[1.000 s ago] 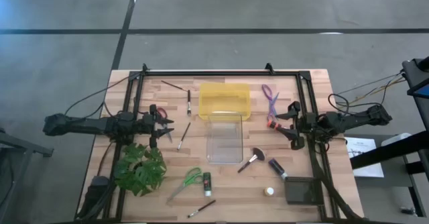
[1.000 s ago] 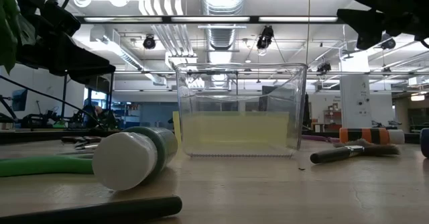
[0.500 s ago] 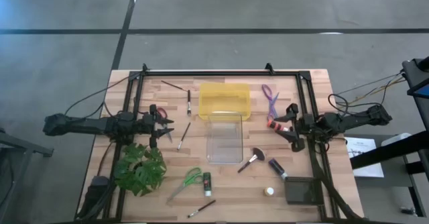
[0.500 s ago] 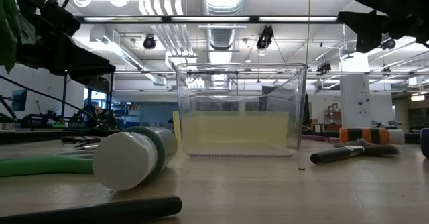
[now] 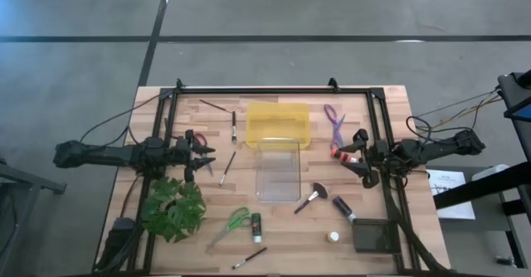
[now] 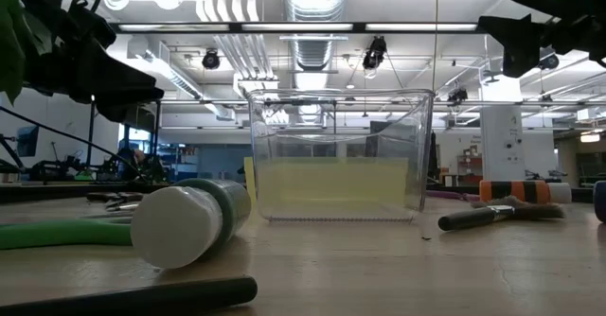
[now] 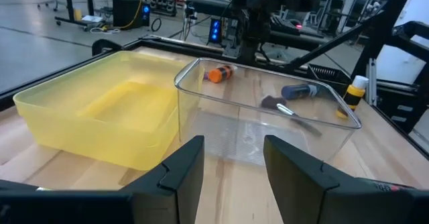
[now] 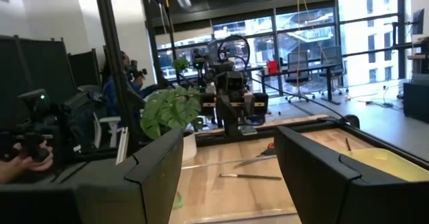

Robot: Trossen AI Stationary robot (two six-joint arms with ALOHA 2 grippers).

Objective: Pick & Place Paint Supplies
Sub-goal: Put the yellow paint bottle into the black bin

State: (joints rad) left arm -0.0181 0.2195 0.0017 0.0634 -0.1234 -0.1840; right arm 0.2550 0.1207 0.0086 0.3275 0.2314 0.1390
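Note:
My left gripper hovers open at the table's left side, beside the red-handled scissors; its fingers point at the yellow bin and the clear bin. My right gripper hovers open at the right side, just by the orange bottle. On the table are the purple scissors, a broad brush, a dark bottle, a white bottle, green scissors, a green bottle and several thin brushes.
A green leafy plant stands near the table's near left corner. A dark box sits at the near right. A black frame runs along the far edge and both sides. People show in the room beyond.
Both arms have stirred slightly where they hover, as the low view shows. Nothing on the table has moved.

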